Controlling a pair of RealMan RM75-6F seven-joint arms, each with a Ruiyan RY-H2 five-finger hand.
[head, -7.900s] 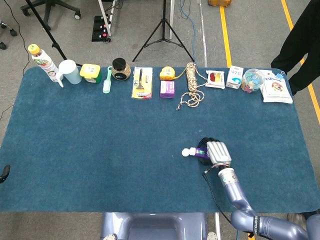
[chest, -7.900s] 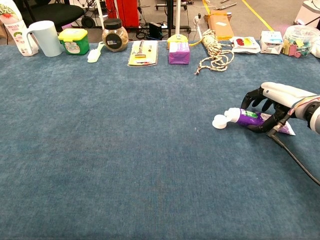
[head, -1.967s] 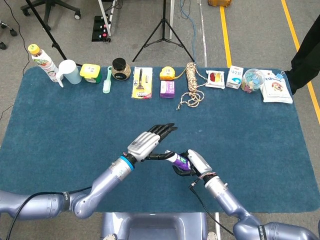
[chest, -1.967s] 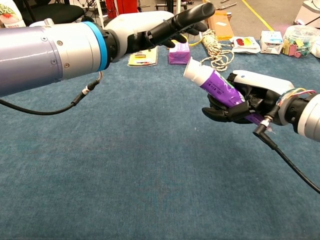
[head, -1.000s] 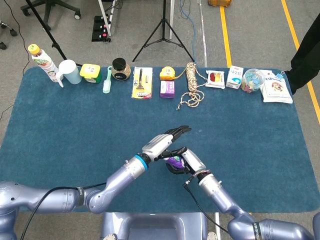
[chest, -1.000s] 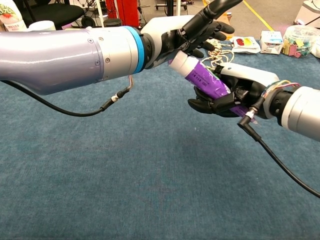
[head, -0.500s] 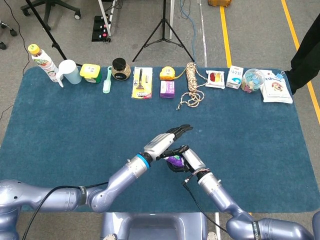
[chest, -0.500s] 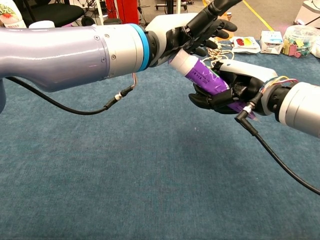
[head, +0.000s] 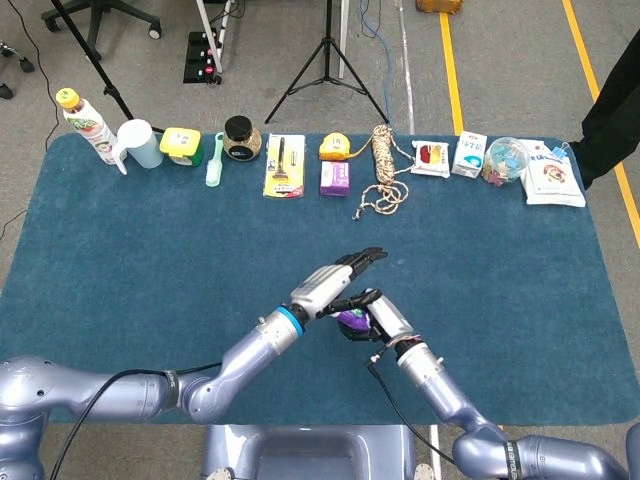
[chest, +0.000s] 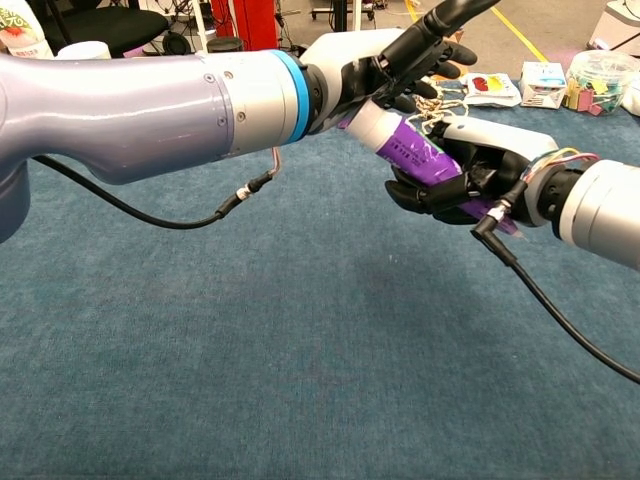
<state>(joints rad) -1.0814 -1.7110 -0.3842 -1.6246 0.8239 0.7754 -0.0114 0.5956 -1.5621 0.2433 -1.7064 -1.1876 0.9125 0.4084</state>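
Two arms meet above the blue table (head: 120, 250), near its middle, slightly toward 5 o'clock from centre. Largest in the chest view is the left arm, grey with a blue wrist band; its left hand (chest: 385, 55) now sits against the white cap end of the purple tube (chest: 415, 148). Two seconds ago that hand was apart from the tube, fingers extended past it; over the last second it has closed in and the pair has drifted a little toward 3 o'clock. Its upper fingers (chest: 450, 15) stay stretched out straight; whether the lower ones actually pinch the cap I cannot tell, since the cap is hidden behind them.

The right hand (chest: 470, 175) keeps its dark fingers wrapped round the tube's lower body, tube tilted with the cap toward 10 o'clock, lifted clear of the cloth. In the head view the tube (head: 352, 320) shows only as a purple patch between the left hand (head: 335, 280) and right hand (head: 385, 318).

Judgement: the tube has been brought up for a two-handed action at the cap; contact looks made, a grip is not confirmed.

Surface: blue carpet-like cloth. Along the 12 o'clock edge runs a row of goods, among them a bottle (head: 85, 125), a pale jug (head: 140, 145), a jar (head: 240, 138) and a coiled rope (head: 383, 165). Beyond are a grey floor, a tripod (head: 325, 60) and yellow floor lines (head: 450, 65).
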